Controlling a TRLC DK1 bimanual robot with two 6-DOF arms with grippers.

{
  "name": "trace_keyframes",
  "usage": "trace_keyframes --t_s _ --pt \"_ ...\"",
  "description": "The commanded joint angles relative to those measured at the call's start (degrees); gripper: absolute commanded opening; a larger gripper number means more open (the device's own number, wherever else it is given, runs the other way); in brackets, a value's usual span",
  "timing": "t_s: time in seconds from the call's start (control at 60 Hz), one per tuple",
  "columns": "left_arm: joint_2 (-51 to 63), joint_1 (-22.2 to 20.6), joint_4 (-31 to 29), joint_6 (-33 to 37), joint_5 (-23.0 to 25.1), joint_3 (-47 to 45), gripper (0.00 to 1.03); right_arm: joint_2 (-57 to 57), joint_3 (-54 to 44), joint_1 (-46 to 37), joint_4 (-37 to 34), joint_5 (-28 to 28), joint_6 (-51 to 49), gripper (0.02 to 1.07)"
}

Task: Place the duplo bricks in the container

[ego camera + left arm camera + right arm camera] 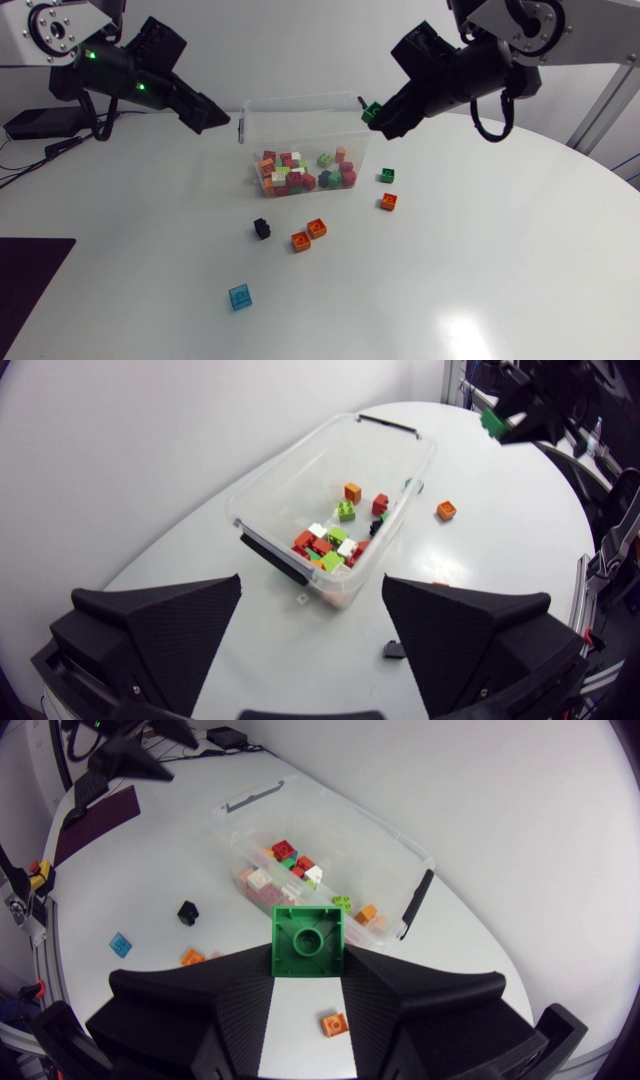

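Note:
A clear plastic container (300, 120) (400, 445) (405, 910) at the table's back middle holds several colourful duplo bricks. My right gripper (376, 117) (308, 955) hovers over its right rim, shut on a green brick (371, 110) (308, 940) (492, 422). My left gripper (218, 118) (310, 630) hangs open and empty just left of the container. To the right of the container a green brick (387, 175), and in front of it an orange brick (389, 202) (446, 511), two more orange bricks (308, 234), a black brick (262, 229) (187, 911) and a blue brick (240, 297) (120, 944) lie loose on the table.
A dark mat (30, 275) lies at the table's front left edge. A black box with cables (40, 122) sits at the back left. Bare white table stretches across the front and right.

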Motion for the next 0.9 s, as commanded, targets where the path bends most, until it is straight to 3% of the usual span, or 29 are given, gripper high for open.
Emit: trace_keyframes --t_s 0.0,0.367,0.767,0.833,0.883 --pt "-1.93 -0.07 -0.82 2.74 -0.57 -4.13 0.98 3.33 3.20 0.95 1.20 0.68 3.15 0.34" --pt "-2.63 -2.88 -1.43 5.82 -3.20 -13.97 0.98 16.16 15.42 2.18 4.71 2.08 7.28 0.35" --pt "6.42 -5.78 0.32 5.38 -5.31 -15.47 0.98 30.66 29.65 3.24 5.24 4.28 10.26 0.36" --pt "8.36 -6.13 0.94 5.38 -5.31 -15.20 0.98 32.95 32.20 3.41 5.24 5.86 10.35 0.49" --pt "9.59 -6.48 1.20 5.29 -5.31 -14.94 0.98 34.79 34.22 3.41 5.15 6.65 10.70 0.71"
